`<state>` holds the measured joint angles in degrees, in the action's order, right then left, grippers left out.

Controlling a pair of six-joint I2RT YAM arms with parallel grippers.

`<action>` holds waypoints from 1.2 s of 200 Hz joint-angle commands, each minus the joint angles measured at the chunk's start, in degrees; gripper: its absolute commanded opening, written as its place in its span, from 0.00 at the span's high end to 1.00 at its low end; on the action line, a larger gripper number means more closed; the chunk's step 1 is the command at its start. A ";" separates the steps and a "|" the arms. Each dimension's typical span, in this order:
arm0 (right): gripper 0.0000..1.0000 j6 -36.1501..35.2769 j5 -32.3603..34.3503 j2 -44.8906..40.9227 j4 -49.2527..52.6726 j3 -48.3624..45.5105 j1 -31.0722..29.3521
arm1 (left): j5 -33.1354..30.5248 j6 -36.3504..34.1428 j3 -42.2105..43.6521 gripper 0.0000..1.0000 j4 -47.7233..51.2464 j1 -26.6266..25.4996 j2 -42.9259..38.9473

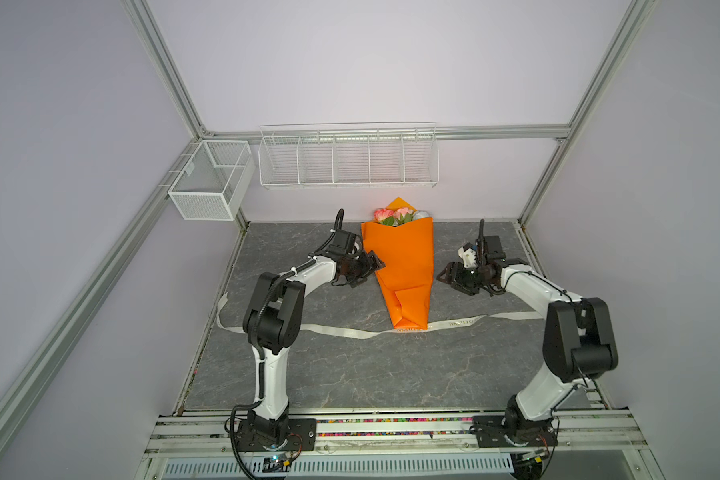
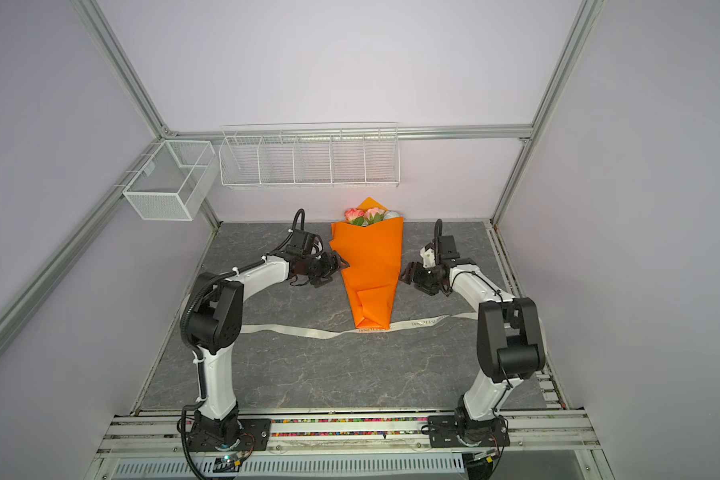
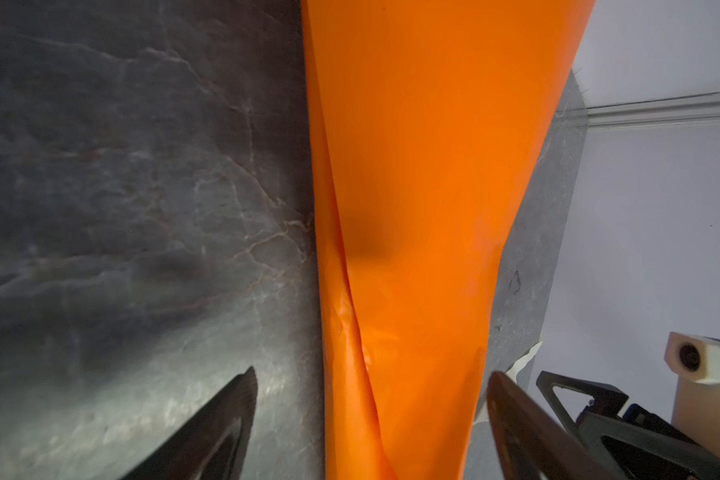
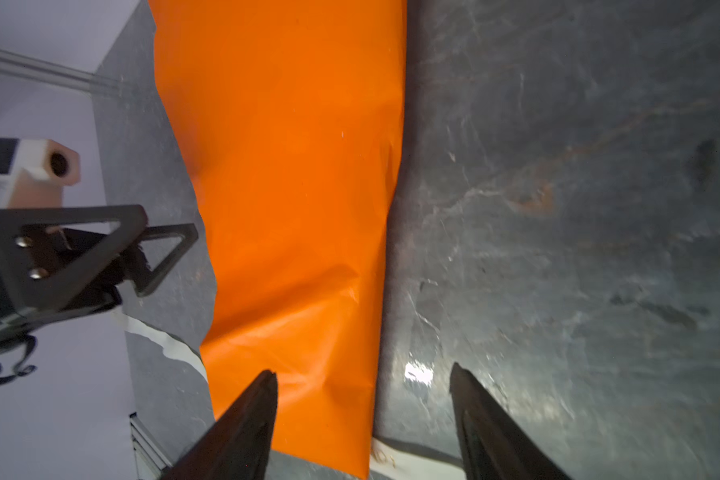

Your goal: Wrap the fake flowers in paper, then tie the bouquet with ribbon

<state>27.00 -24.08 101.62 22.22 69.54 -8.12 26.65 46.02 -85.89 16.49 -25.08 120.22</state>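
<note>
White links point(image 1: 273, 376) — black joints point(image 1: 273, 316), cables point(image 1: 340, 216)

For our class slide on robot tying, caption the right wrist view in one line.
Open right end effector faces the orange-wrapped bouquet; the cream ribbon lies untied beneath it.

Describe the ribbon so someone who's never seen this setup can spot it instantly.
On the grey marbled tabletop, find the orange paper bouquet lying mid-table. The ribbon is the long flat cream strip running side to side under the cone's narrow end. Nothing else lying on that surface is a thin pale band with small lettering.
</note>
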 commanded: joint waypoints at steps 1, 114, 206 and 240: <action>0.28 3.13 -2.81 6.28 -4.70 5.30 -0.19 | 1.09 0.88 -4.38 0.14 -0.79 1.15 3.60; 0.27 7.43 -10.85 32.38 -10.18 26.88 1.72 | 9.13 4.61 -24.09 0.23 -0.96 3.81 23.41; 0.44 16.47 -19.11 41.24 -23.49 31.79 0.20 | 14.77 10.42 -32.94 0.45 -6.80 2.76 31.57; 0.69 18.59 -20.52 39.71 -25.59 33.56 0.19 | 13.65 9.36 -34.40 0.70 -6.70 2.89 29.93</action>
<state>43.27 -42.61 140.86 -1.52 101.47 -7.57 41.23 54.94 -118.87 9.04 -21.82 149.32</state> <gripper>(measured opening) 0.364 0.370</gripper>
